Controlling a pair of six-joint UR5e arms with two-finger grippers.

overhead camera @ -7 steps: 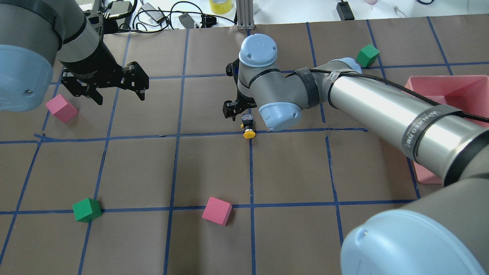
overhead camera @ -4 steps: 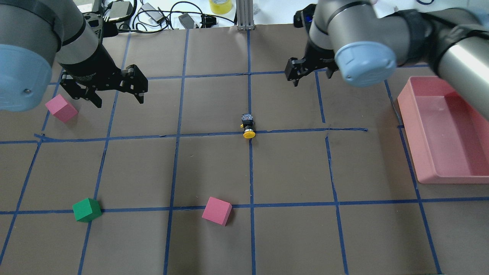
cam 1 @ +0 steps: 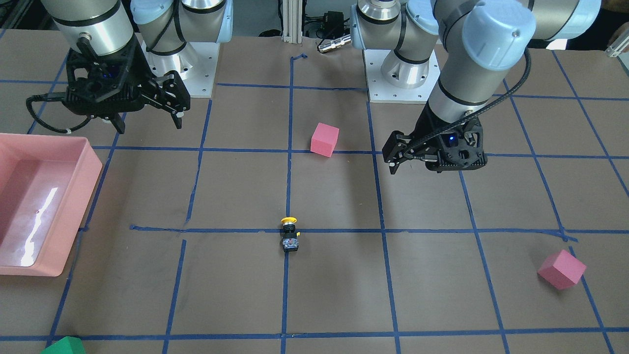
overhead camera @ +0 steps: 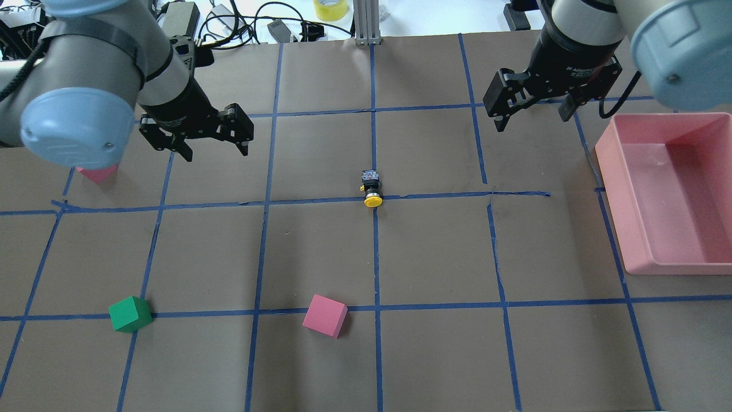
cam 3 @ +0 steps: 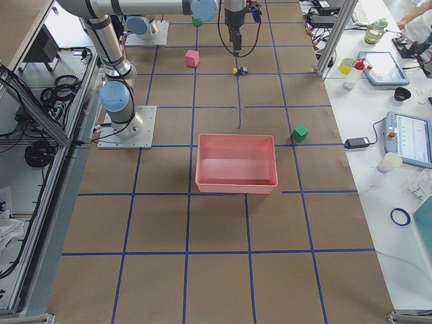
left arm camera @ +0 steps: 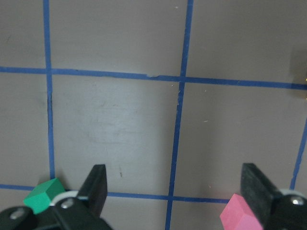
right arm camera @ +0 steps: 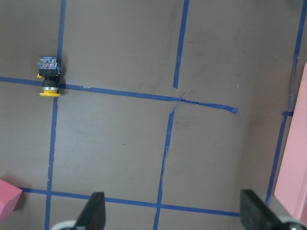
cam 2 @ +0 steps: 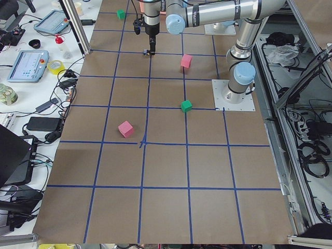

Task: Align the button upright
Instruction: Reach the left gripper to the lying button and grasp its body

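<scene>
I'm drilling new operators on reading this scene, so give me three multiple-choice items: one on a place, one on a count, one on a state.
1. The button lies: A in the left pincer; B on a pink cube; C on crossing blue tape.
2. Pink cubes in all: A one; B two; C four.
3. The pincers are: A both open, empty; B left shut; C right pincer shut.
Answers: C, it lies at the tape cross mid-table; B, the front view shows both; A, wrist views show fingers spread, nothing between.
</scene>
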